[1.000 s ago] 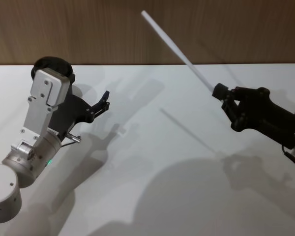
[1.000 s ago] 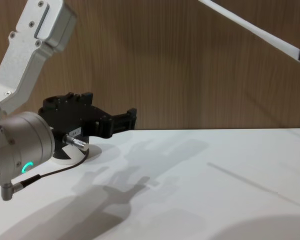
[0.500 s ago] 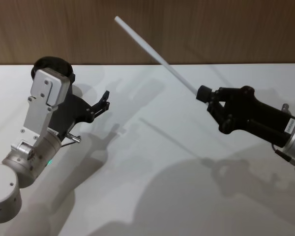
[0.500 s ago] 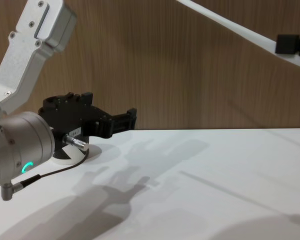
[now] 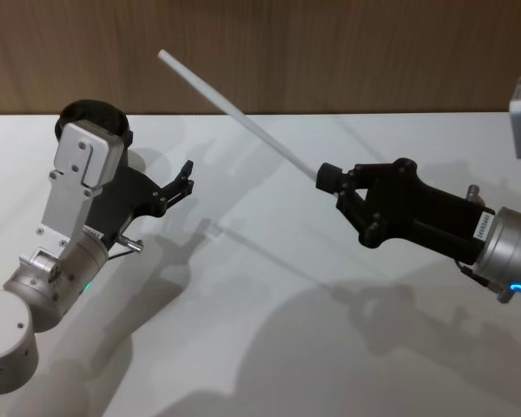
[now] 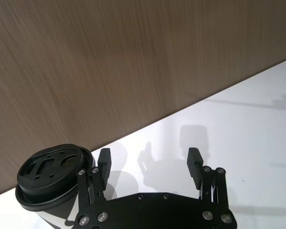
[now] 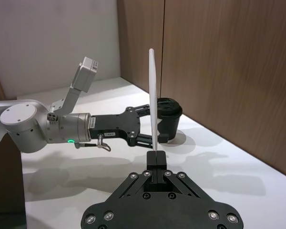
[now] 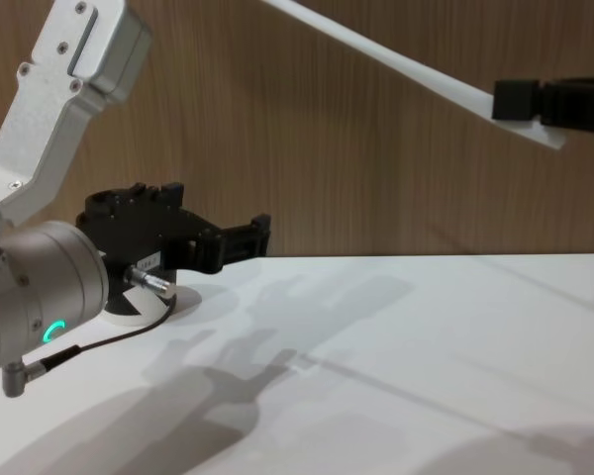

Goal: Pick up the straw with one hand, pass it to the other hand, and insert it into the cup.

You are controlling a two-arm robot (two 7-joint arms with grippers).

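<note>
- White and paper-wrapped, the long thin straw [image 5: 239, 115] is the thing to watch in your head view: the black blocky right gripper [image 5: 328, 178] is clamped on its lower end, and its long axis slants up and away toward the robot's left, over the white table [image 5: 269, 347]
- Also in the head view, the left gripper [image 5: 187, 176], black on a silver wrist, has its fingers apart and holds nothing; the straw's free tip hangs beyond and above it, apart from it
- The small black paper cup [image 5: 94, 113] with its black plastic lid stands behind the left arm, so the left gripper is much the nearer hand to it
- Left wrist view: you see the left gripper [image 6: 149, 162] spread wide with nothing between its fingers, and the cup [image 6: 52, 172] just beside one finger
- Right wrist view: the straw [image 7: 153, 100] runs straight out from the pinched right gripper [image 7: 156, 156], and its shaft crosses the line of sight to the left gripper [image 7: 144, 124] and the cup [image 7: 169, 114]; you cannot judge depth from here
- Chest view: the straw [image 8: 396, 61] slopes high over the table, while the left gripper [image 8: 255, 236] sits low, pointing toward the robot's right
- Your handover, I judge, turns on that height gap: bring the shaft down crosswise between the left jaws
</note>
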